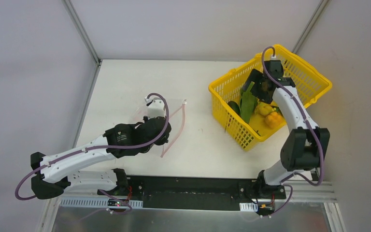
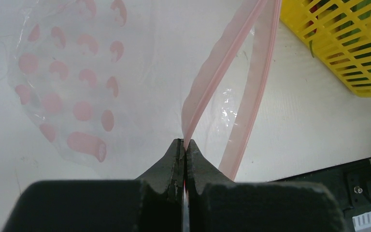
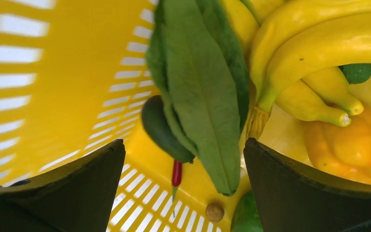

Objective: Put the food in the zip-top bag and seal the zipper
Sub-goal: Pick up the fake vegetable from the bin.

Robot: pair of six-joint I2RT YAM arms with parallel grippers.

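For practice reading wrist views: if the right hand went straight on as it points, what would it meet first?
Probably the long green leaves, centred ahead of the open right hand, inside the yellow basket; depth is unclear.

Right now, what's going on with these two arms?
The left gripper is pinched shut on the pink zipper of the clear bag, holding its mouth open. The right gripper hangs open inside the yellow basket, over a green leaf and the bananas, holding nothing. No food shows in the bag.
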